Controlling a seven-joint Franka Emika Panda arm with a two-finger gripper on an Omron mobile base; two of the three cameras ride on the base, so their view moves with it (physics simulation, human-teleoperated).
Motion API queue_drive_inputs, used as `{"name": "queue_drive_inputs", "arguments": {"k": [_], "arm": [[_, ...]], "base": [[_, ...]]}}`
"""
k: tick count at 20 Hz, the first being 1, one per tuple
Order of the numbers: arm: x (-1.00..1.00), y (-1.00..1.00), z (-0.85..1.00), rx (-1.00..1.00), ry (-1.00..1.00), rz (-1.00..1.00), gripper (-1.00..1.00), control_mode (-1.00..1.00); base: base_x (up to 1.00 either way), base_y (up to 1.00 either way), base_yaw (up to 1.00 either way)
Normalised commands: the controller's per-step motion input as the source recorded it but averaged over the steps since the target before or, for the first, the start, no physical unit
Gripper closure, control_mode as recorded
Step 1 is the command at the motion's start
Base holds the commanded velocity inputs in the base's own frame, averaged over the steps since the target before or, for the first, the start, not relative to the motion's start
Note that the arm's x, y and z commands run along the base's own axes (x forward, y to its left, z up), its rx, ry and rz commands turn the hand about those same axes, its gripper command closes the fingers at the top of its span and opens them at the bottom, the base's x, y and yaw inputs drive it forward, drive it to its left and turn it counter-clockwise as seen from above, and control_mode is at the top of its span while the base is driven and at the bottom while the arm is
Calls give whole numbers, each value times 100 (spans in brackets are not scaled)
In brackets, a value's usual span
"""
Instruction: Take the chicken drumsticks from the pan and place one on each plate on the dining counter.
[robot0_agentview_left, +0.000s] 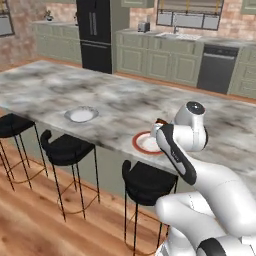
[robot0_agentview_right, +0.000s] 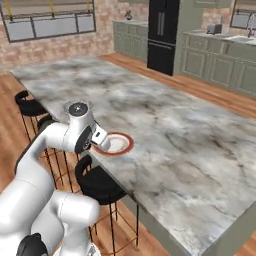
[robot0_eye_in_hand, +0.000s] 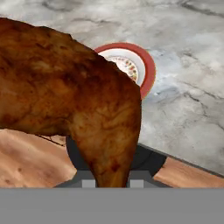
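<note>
My gripper (robot0_eye_in_hand: 112, 183) is clamped on a reddish-brown chicken drumstick (robot0_eye_in_hand: 74, 100), which bulks large in the hand view, thick end spreading up and left, narrow end pinched down between my finger tips at the bottom. Past the drumstick in the hand view sits the red-rimmed plate (robot0_eye_in_hand: 146, 70), partly hidden by the meat, with a patterned white centre, lying on the marbled dining counter (robot0_eye_in_hand: 188, 105). Below the counter edge there's wood floor (robot0_eye_in_hand: 26, 162) and a black stool seat (robot0_eye_in_hand: 148, 159) right under my hand. In the left base view my hand is at the near edge of the dining counter (robot0_agentview_left: 100, 95), just beside the red-rimmed plate (robot0_agentview_left: 142, 144) and overlapping its right side in that view; a small dark red-brown bit of the drumstick (robot0_agentview_left: 161, 121) peeks out above the wrist. Can't tell from there whether the drumstick is over the plate or just short of it. In the right base view the gripper (robot0_agentview_right: 100, 137) sits at the left rim of the red-rimmed plate (robot0_agentview_right: 120, 144), drumstick itself hidden behind the hand. Second plate, grey-white rim (robot0_agentview_left: 81, 115), is further left along the same counter edge in the left base view, well apart from the red one, nothing on it. Three black stools (robot0_agentview_left: 67, 149) line the near side of the counter. Black fridge (robot0_agentview_left: 95, 32) and sage-green cabinets (robot0_agentview_left: 150, 60) at the back wall.
</note>
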Motion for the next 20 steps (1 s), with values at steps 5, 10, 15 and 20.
{"name": "queue_drive_inputs", "arguments": {"k": [5, 10, 15, 20], "arm": [[0, 0, 0, 0, 0, 0, 100, 100], [0, 0, 0, 0, 0, 0, 100, 100], [12, 0, -1, -1, 5, 0, 100, -100], [78, 8, -12, -9, 17, 0, 100, -100]], "base": [[38, 65, -57], [7, 11, -14], [0, 0, 0], [0, 0, 0]]}}
